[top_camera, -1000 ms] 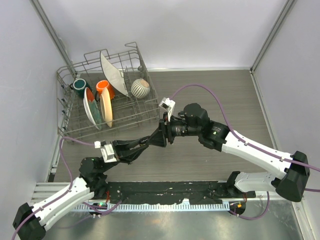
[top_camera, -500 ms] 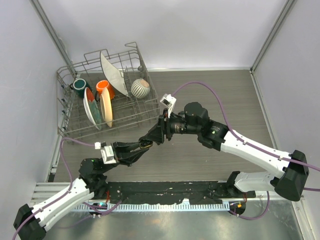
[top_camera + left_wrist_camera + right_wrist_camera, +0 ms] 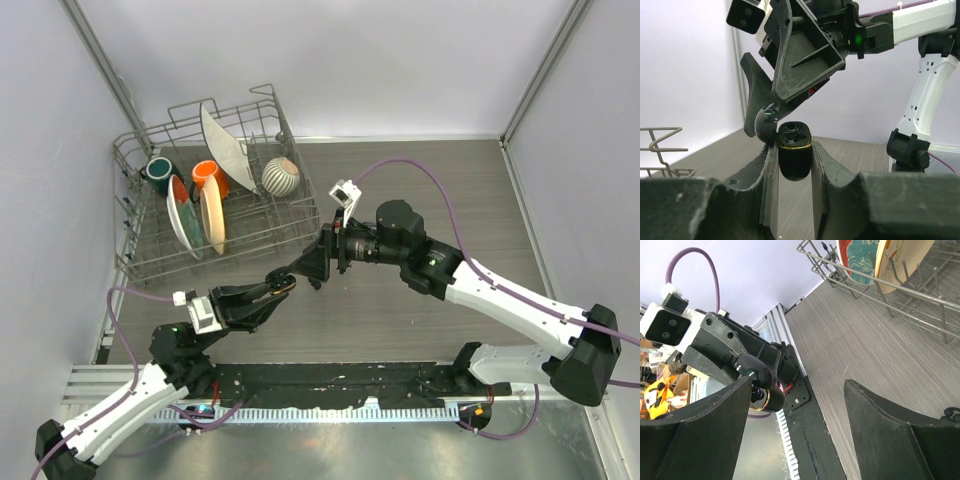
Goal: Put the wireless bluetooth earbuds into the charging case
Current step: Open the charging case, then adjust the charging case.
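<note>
— Where is the charging case?

— Up off the counter, clamped upright in the left claw. Both fingers press flat on its sides. The lid is tipped back to the left, and the gold rim faces up.

— And the earbuds?

— Dark glossy shapes sit in the wells inside that rim. They look like the earbuds, but I can't swear to it from here.

— How does the left arm stand?

— It comes from the near left corner and runs low along the near edge. The wrist lifts and the claw points to the far right.

— And the right one?

— Its base is at the near right. The long white link slants up and left, and the dark wrist bends over the middle of the counter. The right claw points left and near, aimed at the other claw. Its fingers are spread wide apart, and grey counter shows through the gap.

— Do the two claws touch?

— They meet tip to tip, just near of the right corner of the dish rack. One right finger hangs close over the lid. I can't tell whether it touches.
</note>
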`<state>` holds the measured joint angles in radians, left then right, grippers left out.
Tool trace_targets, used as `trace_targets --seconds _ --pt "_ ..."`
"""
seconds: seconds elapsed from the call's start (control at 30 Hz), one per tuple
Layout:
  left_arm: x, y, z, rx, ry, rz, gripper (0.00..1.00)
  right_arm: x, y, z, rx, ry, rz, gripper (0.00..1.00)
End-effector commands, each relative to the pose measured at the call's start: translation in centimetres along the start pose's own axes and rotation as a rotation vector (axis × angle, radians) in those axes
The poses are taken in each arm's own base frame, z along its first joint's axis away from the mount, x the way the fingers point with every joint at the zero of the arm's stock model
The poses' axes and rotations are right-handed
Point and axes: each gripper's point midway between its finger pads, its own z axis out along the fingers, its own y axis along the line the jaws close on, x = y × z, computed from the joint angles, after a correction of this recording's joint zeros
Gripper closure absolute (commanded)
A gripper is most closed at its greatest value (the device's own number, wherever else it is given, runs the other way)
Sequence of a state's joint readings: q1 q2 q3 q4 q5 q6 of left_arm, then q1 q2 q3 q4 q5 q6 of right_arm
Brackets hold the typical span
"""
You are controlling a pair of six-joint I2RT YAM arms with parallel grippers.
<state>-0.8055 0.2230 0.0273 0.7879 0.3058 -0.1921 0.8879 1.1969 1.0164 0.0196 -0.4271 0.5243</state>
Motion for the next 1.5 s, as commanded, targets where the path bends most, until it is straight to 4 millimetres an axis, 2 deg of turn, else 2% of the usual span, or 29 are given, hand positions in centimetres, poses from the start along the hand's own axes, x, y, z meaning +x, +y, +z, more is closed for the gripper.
trace_targets --seconds 0.0,0.13,0.23,0.27,0.3,0.4,0.5,0.6,0.63,0.67,0.8,0.97,1.2,1.47 --pt "-0.1 0.4 -0.3 -0.021 -0.023 0.031 1.00 -3.4 2.8 -1.6 -0.057 -0.091 -0.013 0.20" --pt "0.3 0.4 -0.2 -0.023 -0.007 0.032 1.00 -3.6 2.4 -2.4 -0.025 -0.115 0.009 0.20" --pt "0.3 0.3 -0.2 -0.014 -0.004 0.037 1.00 -3.7 -0.2 -3.4 0.077 -0.139 0.043 0.22" --pt "0.2 0.3 -0.1 -0.011 -0.005 0.037 1.00 -3.3 -1.5 -3.7 0.113 -0.131 0.070 0.23" --pt "0.2 0.3 -0.1 -0.012 -0.006 0.037 1.00 -3.9 -3.0 -4.3 0.151 -0.157 0.091 0.25" --pt "0.1 0.3 -0.1 -0.010 -0.008 0.039 1.00 -3.7 -5.0 -5.2 0.167 -0.151 0.152 0.30" --pt "-0.1 0.3 -0.1 -0.011 -0.013 0.047 1.00 -2.6 -3.8 -4.7 0.072 -0.067 0.155 0.30" --pt "-0.1 0.4 -0.1 -0.017 -0.014 0.058 1.00 -2.0 -1.5 -4.1 -0.080 -0.016 0.218 0.31" --pt "0.0 0.5 -0.1 -0.022 -0.013 0.060 1.00 -1.2 -1.4 -4.0 -0.105 -0.004 0.248 0.31" --pt "0.0 0.5 -0.1 -0.022 -0.013 0.062 1.00 -2.0 -0.1 -4.2 -0.169 -0.031 0.269 0.31" --pt "0.1 0.8 -0.1 -0.033 -0.009 0.071 1.00 -1.3 1.4 -4.1 -0.215 -0.013 0.297 0.31" --pt "0.0 0.9 0.0 -0.036 -0.009 0.079 1.00 -0.1 3.2 -3.1 -0.258 0.033 0.312 0.31" --pt "-0.3 0.9 0.3 -0.032 -0.010 0.085 1.00 1.3 3.2 -1.5 -0.250 0.073 0.354 0.32" --pt "-0.4 0.8 0.3 -0.026 -0.014 0.088 1.00 1.8 2.6 -0.5 -0.231 0.083 0.391 0.34"
